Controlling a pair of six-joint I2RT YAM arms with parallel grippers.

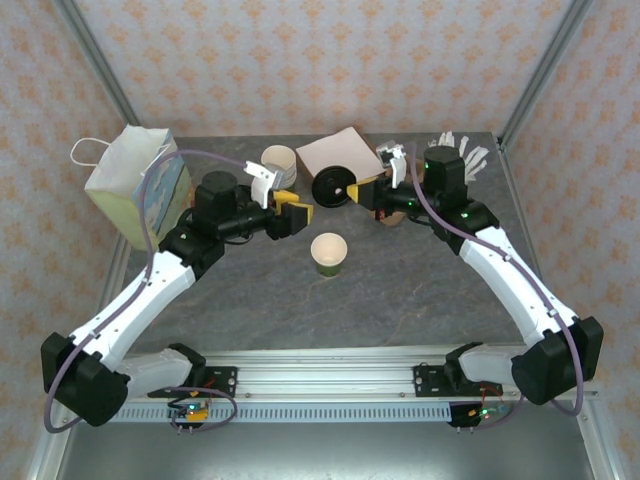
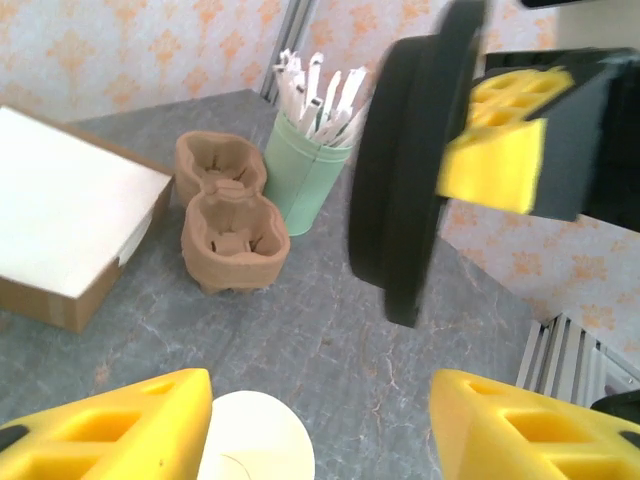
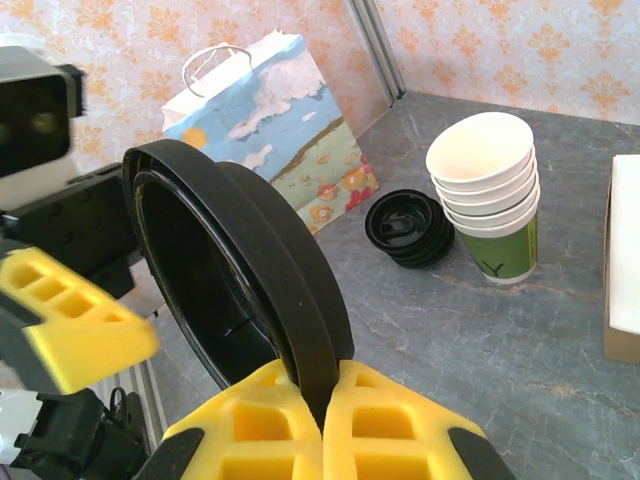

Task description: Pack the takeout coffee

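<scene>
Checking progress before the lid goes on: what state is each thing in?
Small cream-and-green paper cup: upright, lidless.
Round black plastic lid: lifted, held on edge.
Right gripper: shut on the lid.
Left gripper: open, empty.
Painted paper bag: standing upright.
Stack of cream paper cups: upright, lidless.

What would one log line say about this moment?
right gripper: shut on black lid | left gripper: open, near lidless cup | paper bag: upright
</scene>
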